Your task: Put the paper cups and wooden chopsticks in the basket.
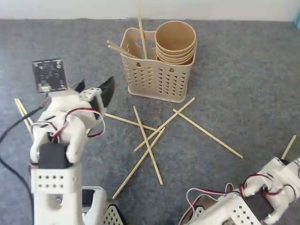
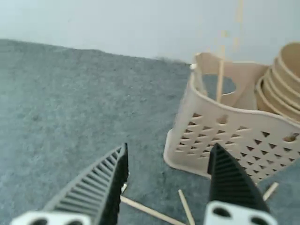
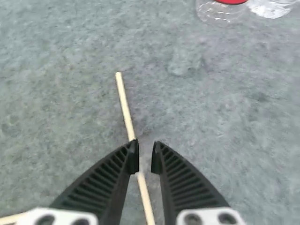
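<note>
— Where do the task's things stand?

— The beige plastic basket (image 1: 154, 79), boxy, with rows of small cut-outs in its walls, sits on the grey felt-like carpet (image 1: 253, 79). A nested stack of brown paper cups (image 1: 175, 40), smooth and round-rimmed, fills one side of it and tilts a little outward. Two thin wooden chopsticks (image 1: 141, 28) stick out of the other side, one near upright and one leaning over the rim.

— And the other sticks?

— Loose on the carpet. Several pale, straight crossed chopsticks (image 1: 147, 140) lie in front of the basket, between the two arms. A pair of chopsticks (image 1: 21, 110) lies beside the left arm, and a single chopstick (image 1: 288, 147) lies just by the right arm.

— The claws?

— The left gripper (image 1: 95, 84) is black, with ribbed inner faces and pointed tips. It is spread wide and holds nothing, near the basket's corner, and its wrist view looks past the tips at the perforated wall. The right gripper (image 3: 145, 144) is all but closed, with only a slit between the tips, low over the single chopstick. That stick runs along the carpet under one tip and shows again in the slit. I cannot tell whether the tips touch it.

— Anything else?

— A clear plastic thing with a red part (image 3: 220, 9) on the carpet, well ahead of the right gripper.
</note>
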`<action>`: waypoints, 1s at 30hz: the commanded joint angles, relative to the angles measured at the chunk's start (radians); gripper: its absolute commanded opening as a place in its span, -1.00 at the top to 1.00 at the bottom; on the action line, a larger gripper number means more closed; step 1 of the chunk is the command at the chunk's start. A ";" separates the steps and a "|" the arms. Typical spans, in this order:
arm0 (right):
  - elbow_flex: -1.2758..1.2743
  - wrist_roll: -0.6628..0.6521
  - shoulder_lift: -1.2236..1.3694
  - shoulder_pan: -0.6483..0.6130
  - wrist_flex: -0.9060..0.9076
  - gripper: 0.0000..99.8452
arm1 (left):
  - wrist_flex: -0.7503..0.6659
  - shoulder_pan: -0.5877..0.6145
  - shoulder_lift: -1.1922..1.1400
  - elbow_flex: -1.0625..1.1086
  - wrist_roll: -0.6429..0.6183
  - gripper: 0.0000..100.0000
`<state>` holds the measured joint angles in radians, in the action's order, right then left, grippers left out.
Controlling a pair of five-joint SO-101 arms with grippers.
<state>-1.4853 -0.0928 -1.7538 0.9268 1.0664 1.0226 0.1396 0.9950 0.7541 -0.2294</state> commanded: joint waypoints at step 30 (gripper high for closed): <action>0.331 -0.089 1.196 0.010 -0.432 0.80 | -0.181 0.370 0.127 0.529 0.097 0.47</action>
<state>-1.2137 -0.1711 -0.5600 0.9728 0.6536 0.8769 0.5002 1.1055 1.2912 -0.1435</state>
